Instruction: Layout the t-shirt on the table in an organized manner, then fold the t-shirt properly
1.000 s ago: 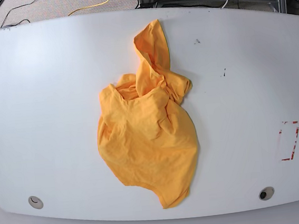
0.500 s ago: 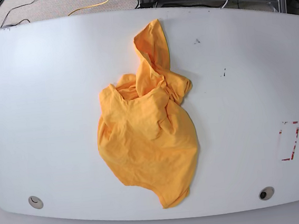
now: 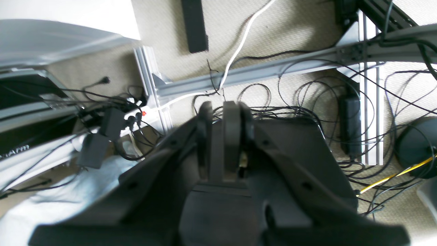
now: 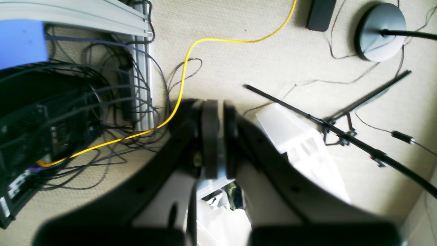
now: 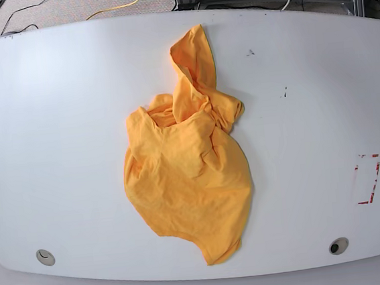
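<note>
T-shirt [image 5: 188, 176]: orange-yellow, crumpled, lying unfolded on the table [image 5: 54, 128] about midway between its left and right edges. The main bunched body sits toward the near edge, with a rounded lower lobe ending close to that edge. A narrower twisted strip of cloth runs up from the body toward the far edge, stopping just short of it. Folds and a knot-like bunch sit where the strip meets the body.

Table: white, rounded corners. Round grommet [image 5: 45, 257] near the near-left corner, a second grommet [image 5: 338, 245] near the near-right corner. Red tape outline [image 5: 368, 179] by the right edge. A few dark specks [image 5: 283, 94] on the right half, well apart from the shirt.

Only the tip of the left gripper appears in the base view.

Left gripper [image 3: 222, 112]: fingers drawn together, only a narrow slit between them, nothing held; below it carpet, cables, metal frame rails [image 3: 259, 70].

Right gripper [image 4: 216, 112]: fingers pressed close, empty; beneath it carpet, a yellow cable [image 4: 186, 65], a round grey stand base [image 4: 380, 32].
</note>
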Robot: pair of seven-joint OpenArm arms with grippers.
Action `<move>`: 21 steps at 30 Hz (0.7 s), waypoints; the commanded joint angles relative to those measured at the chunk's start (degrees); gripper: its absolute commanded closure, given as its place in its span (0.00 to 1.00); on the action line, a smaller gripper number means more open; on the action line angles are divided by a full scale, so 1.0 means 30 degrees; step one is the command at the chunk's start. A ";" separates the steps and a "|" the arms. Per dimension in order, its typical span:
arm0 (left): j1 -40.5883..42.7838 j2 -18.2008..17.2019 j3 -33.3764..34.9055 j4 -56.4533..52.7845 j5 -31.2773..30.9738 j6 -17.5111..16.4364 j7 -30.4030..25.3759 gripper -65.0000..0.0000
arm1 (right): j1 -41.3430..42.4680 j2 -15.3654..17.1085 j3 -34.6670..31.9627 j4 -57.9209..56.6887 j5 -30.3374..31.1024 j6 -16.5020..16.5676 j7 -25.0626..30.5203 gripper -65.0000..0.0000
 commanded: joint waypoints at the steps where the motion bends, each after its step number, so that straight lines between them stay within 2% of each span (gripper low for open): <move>1: 0.0674 -0.0215 -0.0089 0.0519 0.0075 0.0181 -0.0121 0.94 | -0.0659 -0.0006 0.0139 0.0913 0.0034 -0.0007 0.0220 0.97; 21: 0.2315 -0.1264 -0.0019 0.4423 -0.0622 0.0117 0.0822 0.97 | -0.1748 -0.0149 -0.0476 0.5919 -0.0362 -0.0161 0.0499 0.97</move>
